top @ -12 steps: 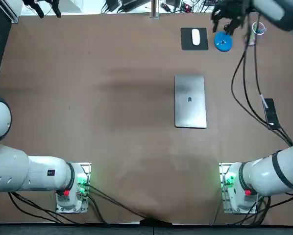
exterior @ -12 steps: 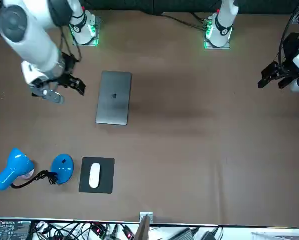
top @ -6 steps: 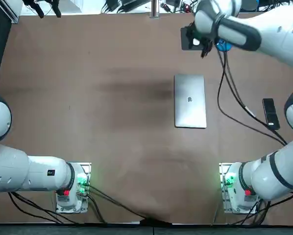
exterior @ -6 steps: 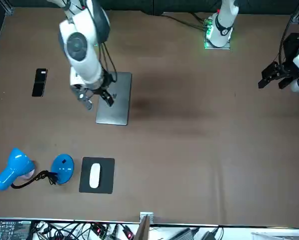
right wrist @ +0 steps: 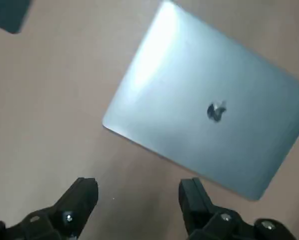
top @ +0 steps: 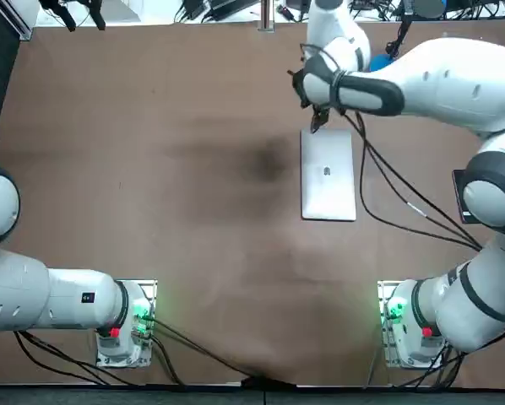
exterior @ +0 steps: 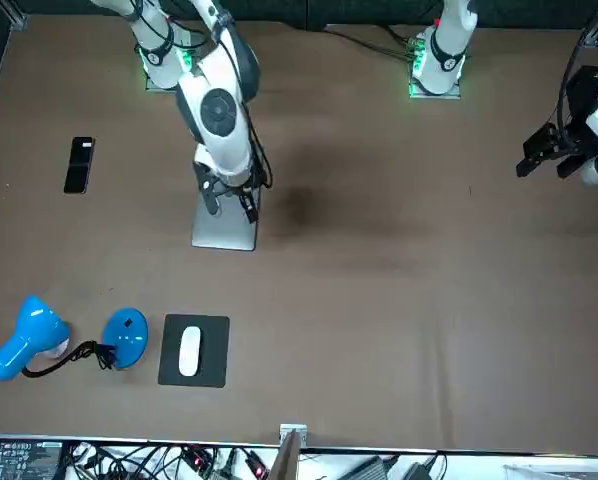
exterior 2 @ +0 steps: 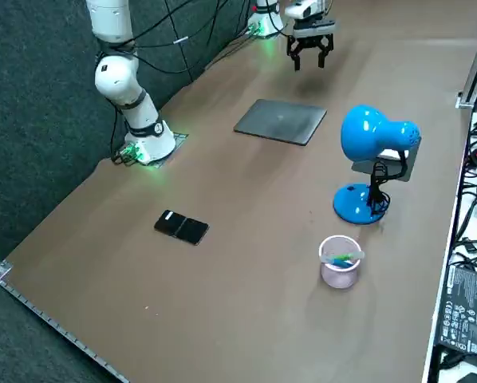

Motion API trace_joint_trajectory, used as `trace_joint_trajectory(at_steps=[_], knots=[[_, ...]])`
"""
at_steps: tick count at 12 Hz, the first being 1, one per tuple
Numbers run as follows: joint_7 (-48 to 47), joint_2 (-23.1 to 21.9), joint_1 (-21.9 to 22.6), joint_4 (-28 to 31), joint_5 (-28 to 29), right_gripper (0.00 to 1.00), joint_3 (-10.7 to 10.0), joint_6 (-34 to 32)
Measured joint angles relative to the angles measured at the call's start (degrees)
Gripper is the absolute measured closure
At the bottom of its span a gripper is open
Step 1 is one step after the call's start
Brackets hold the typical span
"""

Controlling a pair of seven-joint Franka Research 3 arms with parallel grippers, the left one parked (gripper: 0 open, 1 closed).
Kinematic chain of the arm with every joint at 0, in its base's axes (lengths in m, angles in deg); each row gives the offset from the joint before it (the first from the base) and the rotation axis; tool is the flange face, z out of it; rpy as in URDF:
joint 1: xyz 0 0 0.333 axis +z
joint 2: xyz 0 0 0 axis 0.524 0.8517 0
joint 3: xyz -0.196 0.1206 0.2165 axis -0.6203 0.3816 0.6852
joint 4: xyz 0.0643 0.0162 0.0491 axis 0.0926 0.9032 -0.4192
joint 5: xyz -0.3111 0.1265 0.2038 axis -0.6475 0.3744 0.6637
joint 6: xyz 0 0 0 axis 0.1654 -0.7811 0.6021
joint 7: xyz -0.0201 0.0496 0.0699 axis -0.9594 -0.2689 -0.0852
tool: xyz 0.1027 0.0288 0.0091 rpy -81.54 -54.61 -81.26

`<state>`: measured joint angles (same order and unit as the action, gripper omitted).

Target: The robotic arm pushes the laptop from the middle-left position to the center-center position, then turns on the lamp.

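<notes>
The closed laptop (top: 328, 177) lay flat on the counter (top: 151, 169) just right of the top view's centre, the pincer (top: 314, 118) spread empty near its upper-left corner; a stiff, thin slab, it looked likely to slide easily yet swivel unless pushed mid-edge.

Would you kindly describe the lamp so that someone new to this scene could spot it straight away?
On the brown table, go to the far corner on the robot's right, past the closed laptop where the open right gripper hovers. Beside the black mouse pad stands the lamp: alone in being bright blue, with a round base and bulbous head.
</notes>
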<state>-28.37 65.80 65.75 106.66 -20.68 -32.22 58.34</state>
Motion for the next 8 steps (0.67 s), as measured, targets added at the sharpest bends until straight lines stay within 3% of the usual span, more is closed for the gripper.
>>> trace_joint_trajectory(at_steps=[8], knots=[[-26.6,7.1,2.6,2.1,0.0,0.00,-0.1,12.1]])
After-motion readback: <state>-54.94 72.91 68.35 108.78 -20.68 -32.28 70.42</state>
